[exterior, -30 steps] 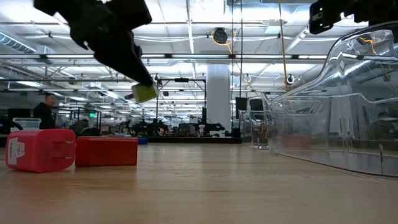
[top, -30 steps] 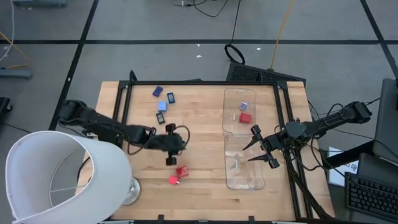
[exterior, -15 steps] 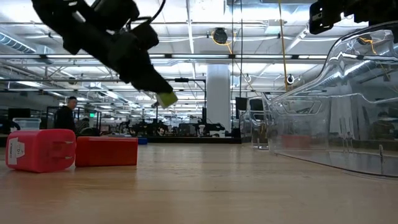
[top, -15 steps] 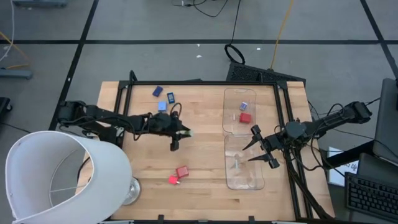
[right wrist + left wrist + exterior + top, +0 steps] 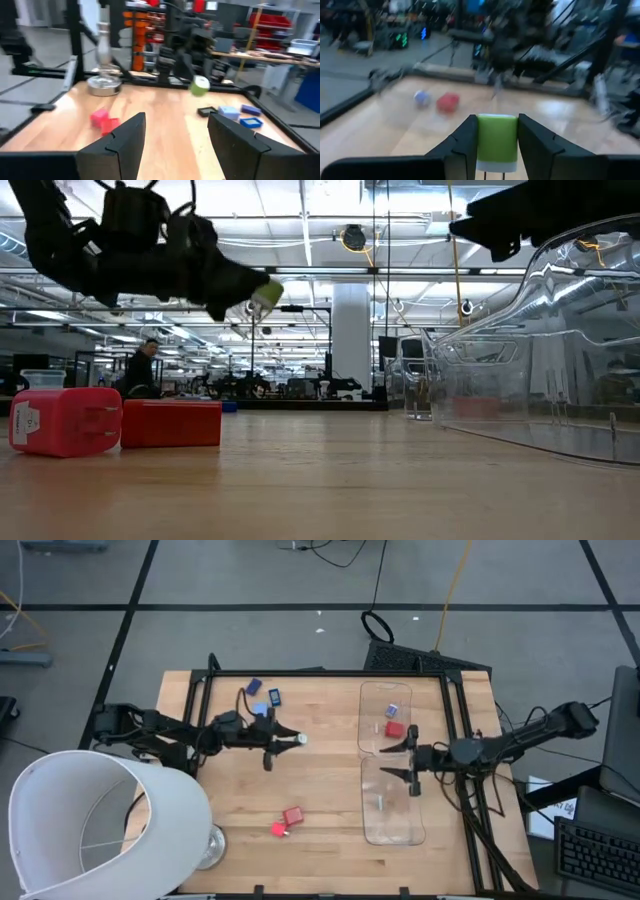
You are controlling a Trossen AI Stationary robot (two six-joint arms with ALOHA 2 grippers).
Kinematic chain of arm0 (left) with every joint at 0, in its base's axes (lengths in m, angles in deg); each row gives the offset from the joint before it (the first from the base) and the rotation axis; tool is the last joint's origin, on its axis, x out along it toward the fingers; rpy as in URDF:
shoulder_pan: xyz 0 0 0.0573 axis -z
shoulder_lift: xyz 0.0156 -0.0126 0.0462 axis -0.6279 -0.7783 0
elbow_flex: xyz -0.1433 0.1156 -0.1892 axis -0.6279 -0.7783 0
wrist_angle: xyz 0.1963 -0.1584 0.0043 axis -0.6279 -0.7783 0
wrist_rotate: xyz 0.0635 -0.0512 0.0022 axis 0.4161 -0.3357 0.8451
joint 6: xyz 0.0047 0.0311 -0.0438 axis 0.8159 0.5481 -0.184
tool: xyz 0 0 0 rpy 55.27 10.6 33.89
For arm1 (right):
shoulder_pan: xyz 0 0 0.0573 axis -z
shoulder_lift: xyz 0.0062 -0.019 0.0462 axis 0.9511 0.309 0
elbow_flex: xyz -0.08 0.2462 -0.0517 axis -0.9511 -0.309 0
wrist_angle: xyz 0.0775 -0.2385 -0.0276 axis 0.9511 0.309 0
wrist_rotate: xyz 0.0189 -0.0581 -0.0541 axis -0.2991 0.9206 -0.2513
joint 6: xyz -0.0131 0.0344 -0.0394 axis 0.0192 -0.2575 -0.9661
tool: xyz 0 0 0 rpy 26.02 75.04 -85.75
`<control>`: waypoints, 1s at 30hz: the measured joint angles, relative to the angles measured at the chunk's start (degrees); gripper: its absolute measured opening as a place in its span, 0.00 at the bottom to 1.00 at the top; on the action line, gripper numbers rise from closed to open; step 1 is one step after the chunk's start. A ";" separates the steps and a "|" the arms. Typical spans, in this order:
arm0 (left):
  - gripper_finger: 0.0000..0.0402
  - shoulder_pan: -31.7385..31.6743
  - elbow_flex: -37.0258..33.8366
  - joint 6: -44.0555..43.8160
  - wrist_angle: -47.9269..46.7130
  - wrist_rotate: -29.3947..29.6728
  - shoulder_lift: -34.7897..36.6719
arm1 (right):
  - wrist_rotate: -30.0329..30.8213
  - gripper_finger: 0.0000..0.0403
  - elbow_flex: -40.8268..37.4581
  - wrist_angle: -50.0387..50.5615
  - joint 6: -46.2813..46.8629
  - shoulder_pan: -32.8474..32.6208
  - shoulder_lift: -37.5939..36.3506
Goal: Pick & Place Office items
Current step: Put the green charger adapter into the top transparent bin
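A: In the high view the left gripper is hanging above the table, middle of the frame, clamped on a green piece. How should it be carrying this?

B: I'd judge level and slow toward the clear tray at centre-right, letting go only once the right gripper has closed on it, clear of the red piece and pale blue piece lying in the upper half.

A: In the low view?

B: The piece is riding high, upper left, well above the wood.

A: And the left wrist view?

B: The fingers are pressing both sides of the piece.

A: The right wrist view?

B: The right gripper is standing parted and holding nothing; the high view puts it over the tray.
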 joint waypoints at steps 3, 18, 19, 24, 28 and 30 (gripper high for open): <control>0.28 1.34 2.05 0.35 1.11 -0.69 0.02 | 0.12 0.51 0.00 -4.55 0.00 2.21 3.76; 0.28 6.10 15.62 11.25 -11.28 -0.72 -0.04 | -0.05 0.51 0.19 -26.82 4.76 12.32 21.74; 0.28 5.91 15.62 11.25 -11.20 -0.72 -0.04 | -0.07 0.51 0.63 -27.58 4.72 12.34 22.87; 0.28 5.30 15.64 10.82 -9.13 -0.55 -0.27 | -1.67 0.51 4.39 -27.97 2.60 12.34 28.10; 0.28 5.34 15.68 9.74 -2.45 -0.65 -2.73 | -3.13 0.51 8.72 -28.04 0.44 12.31 32.39; 0.28 5.32 15.68 9.09 0.20 -0.56 -4.26 | -3.11 0.51 10.53 -28.02 -0.45 12.29 34.11</control>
